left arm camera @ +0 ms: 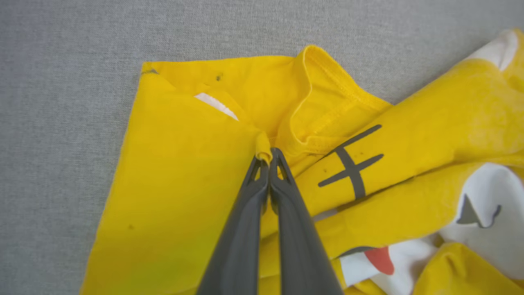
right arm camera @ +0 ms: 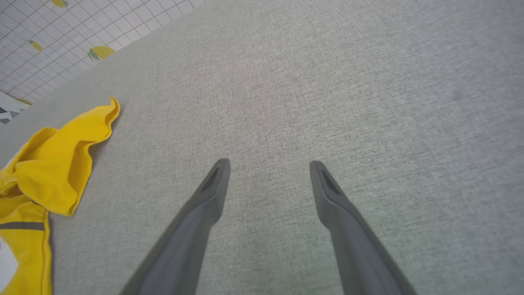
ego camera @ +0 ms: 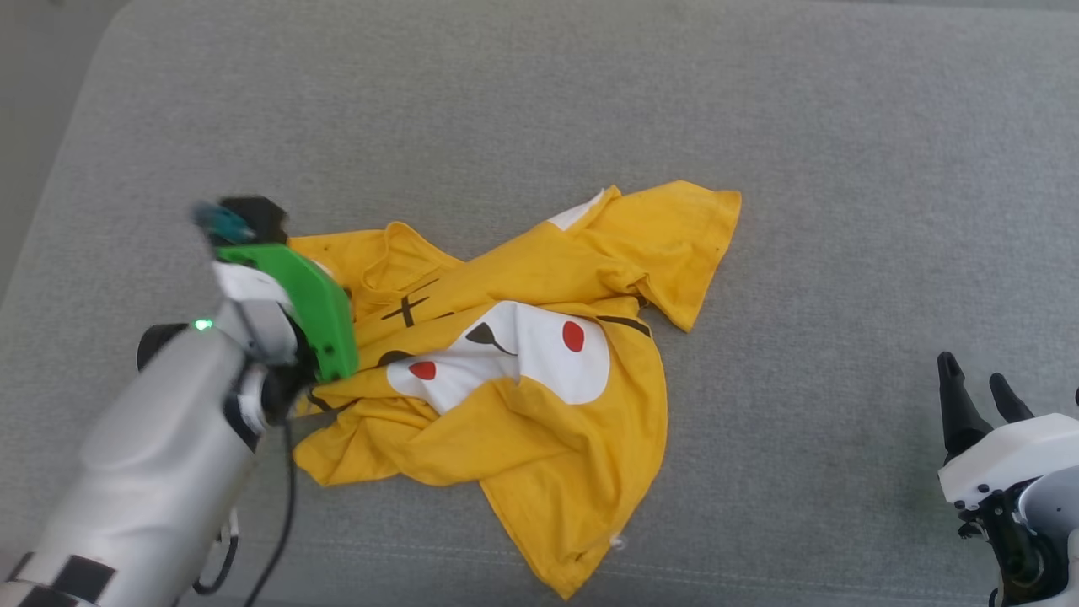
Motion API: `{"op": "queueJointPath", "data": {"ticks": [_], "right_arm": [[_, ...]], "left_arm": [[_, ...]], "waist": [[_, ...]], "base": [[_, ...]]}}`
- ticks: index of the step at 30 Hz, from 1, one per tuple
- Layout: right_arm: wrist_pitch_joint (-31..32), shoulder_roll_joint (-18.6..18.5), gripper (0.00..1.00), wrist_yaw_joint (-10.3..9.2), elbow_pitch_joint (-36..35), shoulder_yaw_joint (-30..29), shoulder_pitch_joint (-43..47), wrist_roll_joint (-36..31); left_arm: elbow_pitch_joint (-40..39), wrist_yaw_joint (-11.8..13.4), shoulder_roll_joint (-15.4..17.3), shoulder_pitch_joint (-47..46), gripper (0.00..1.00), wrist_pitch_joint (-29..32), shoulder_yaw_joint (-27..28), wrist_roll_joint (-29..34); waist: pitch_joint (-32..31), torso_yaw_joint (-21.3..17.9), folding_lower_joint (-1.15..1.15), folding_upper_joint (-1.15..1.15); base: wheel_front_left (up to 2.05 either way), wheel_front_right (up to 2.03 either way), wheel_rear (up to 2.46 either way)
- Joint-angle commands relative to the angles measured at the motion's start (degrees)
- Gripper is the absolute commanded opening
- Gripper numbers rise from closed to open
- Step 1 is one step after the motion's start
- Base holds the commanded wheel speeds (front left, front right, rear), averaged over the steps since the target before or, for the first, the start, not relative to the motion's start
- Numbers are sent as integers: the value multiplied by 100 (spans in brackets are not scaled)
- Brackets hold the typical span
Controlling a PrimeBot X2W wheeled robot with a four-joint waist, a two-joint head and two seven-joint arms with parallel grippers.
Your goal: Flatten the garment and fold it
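The garment (ego camera: 539, 371), a bright yellow T-shirt with a white face print, red dots and dark stripes, lies crumpled in the middle of the grey cushion. In the left wrist view my left gripper (left arm camera: 268, 157) is shut on a small pinched fold of the garment (left arm camera: 184, 172) near its collar. In the head view the left arm's green wrist part (ego camera: 308, 308) sits over the shirt's left edge and hides the fingers. My right gripper (ego camera: 978, 388) stands open at the lower right, well clear of the shirt. In the right wrist view its fingers (right arm camera: 215, 184) are spread over bare cushion, with a sleeve of the garment (right arm camera: 53, 164) at the left.
The grey fabric cushion (ego camera: 843, 169) spreads wide around the shirt, with a rounded far-left corner. A white tiled floor with lemon prints (right arm camera: 61, 37) lies beyond the cushion's edge in the right wrist view. A black cable (ego camera: 282, 497) hangs along the left forearm.
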Motion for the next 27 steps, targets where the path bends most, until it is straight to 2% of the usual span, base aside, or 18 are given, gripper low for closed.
{"op": "queueJointPath", "data": {"ticks": [1,4,5,6,8,11,14,15,16,20,25,27], "right_arm": [[-12,-4,100,-6,19,5,-60,-32],[5,-4,100,-6,33,16,-44,-47],[14,-4,100,-6,29,20,-41,-52],[41,-4,100,-6,2,37,-28,-59],[63,-4,100,-6,-22,44,-27,-61],[93,-4,100,-6,-69,38,-31,-73],[127,-4,100,-6,-105,39,-33,-90],[139,-4,100,-6,-118,38,-35,-97],[155,-4,100,-6,-128,46,-36,-104],[211,-4,100,-6,-187,85,-45,-144],[379,-4,100,-6,-325,350,-134,-264],[510,-4,100,-6,-421,512,-255,-365]], "left_arm": [[-96,-29,15,-7,0,-158,258,-279],[-256,137,182,180,0,-611,864,-635],[-279,273,300,293,0,-797,1085,-710],[-243,656,542,722,0,-1182,1585,-915],[-126,881,642,1091,0,-1312,1816,-1058],[26,1049,600,1582,0,-1399,2010,-1278],[144,1021,501,1823,0,-1500,2106,-1412],[174,966,449,1865,53,-1530,2131,-1462],[191,929,439,1877,100,-1591,2136,-1449],[174,730,519,1812,100,-2081,2120,-1187],[-117,453,764,1831,100,-3407,2032,-402],[-276,404,760,1944,100,-3690,1974,-114]], "waist": [[-107,97,0,0],[-204,161,0,0],[-228,181,0,0],[-269,229,0,0],[-267,250,0,0],[-230,301,0,0],[-196,332,0,0],[-185,342,0,0],[-178,349,0,0],[-164,370,0,0],[-157,358,0,0],[-133,363,0,0]], "base": [[0,0,0],[0,0,0],[0,0,0],[0,0,0],[0,0,0],[0,0,0],[0,0,0],[0,0,0],[0,0,0],[0,0,0],[0,0,0],[0,0,0]]}}
